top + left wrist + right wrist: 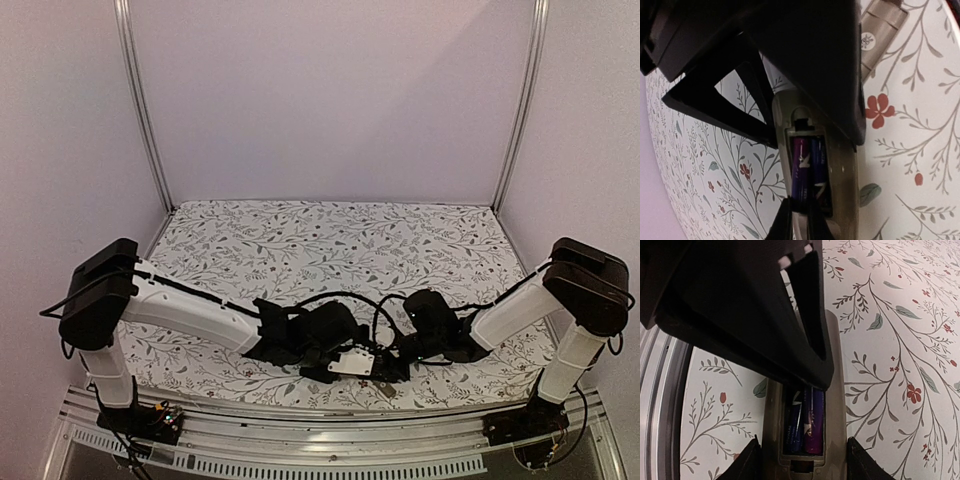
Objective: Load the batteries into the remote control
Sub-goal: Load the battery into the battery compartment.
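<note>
remote control [350,364] lies back-up at the centre of the worktop's [330,240] near edge, between both arms. Both batteries [807,165] sit side by side in its uncovered recess. right hand [803,450] is about half open, fingers clamped on the remote control's long sides at the notch end. left hand [799,206] is pinched closed, nothing between its fingers, tips at the batteries' other end. flat tan piece [882,22] lies on the worktop nearby.

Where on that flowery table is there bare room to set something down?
The far half of the table is bare, right up to the back wall. The near middle is crowded: the left pincer and the right pincer meet there over the remote control, so keep hands away from that spot.
</note>
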Available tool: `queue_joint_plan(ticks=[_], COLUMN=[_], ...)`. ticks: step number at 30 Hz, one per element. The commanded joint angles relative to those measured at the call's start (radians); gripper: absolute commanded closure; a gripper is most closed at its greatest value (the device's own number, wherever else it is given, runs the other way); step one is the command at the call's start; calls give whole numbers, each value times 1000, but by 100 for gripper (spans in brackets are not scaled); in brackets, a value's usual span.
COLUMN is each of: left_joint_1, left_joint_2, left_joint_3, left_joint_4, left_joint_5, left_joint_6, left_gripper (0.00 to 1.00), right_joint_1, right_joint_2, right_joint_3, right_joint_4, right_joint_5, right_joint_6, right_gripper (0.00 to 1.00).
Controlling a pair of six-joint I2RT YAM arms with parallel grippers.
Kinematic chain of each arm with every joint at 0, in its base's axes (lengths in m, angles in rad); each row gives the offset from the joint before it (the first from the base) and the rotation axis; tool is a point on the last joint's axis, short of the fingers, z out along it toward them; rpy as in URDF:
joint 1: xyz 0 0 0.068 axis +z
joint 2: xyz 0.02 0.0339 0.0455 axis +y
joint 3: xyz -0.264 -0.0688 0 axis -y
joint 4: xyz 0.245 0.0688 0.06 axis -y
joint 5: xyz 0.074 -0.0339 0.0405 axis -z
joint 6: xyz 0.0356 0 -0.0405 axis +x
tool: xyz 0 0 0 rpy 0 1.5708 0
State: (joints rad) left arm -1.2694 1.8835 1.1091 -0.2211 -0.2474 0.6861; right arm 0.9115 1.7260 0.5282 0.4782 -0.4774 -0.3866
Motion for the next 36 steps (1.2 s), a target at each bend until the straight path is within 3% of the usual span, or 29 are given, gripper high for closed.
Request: queue_joint_plan(ticks=[1,14,25,36], left_joint_1=[-21,-19,8,31], left_joint_2=[67,99,114,113], left_joint_3=[46,76,-16,-143], left_joint_4=[-93,-17,106,157], left_joint_5=[36,172,295,257], left_joint_6=[-4,-96,-113,-99], left_gripper=[100,100,100,100], right_joint_1=[8,7,7,5], right_joint_2=[-41,-18,-8,-67], right_joint_3=[-7,-19,-26,-36], right_joint_4=[27,100,144,126], right_joint_5=[-5,-26,-45,-34], right_joint_6=[7,47,70,87], right_gripper=[65,67,68,48])
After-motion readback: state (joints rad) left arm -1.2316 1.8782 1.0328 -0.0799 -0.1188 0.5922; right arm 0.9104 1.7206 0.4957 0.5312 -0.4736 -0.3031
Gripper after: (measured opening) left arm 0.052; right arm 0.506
